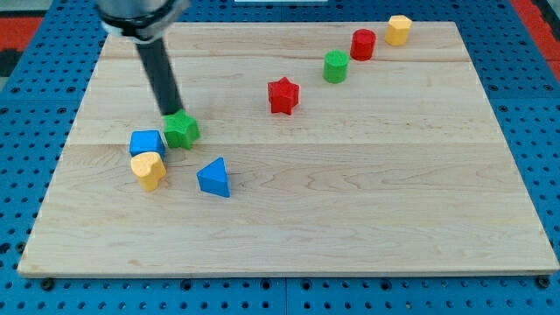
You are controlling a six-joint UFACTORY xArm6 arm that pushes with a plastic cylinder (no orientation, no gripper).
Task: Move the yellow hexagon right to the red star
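Note:
The yellow hexagon (399, 30) stands near the view's top right corner of the wooden board. The red star (283, 95) lies near the middle of the board's upper half, well to the left of and below the hexagon. My tip (171, 114) is at the left part of the board, touching the top edge of a green star (182, 130), far left of the red star and the yellow hexagon.
A red cylinder (362, 44) and a green cylinder (335, 66) lie in a diagonal line between the hexagon and the red star. A blue cube (146, 143), a yellow heart (149, 169) and a blue triangle (214, 178) sit at lower left. The board (350, 201) rests on blue pegboard.

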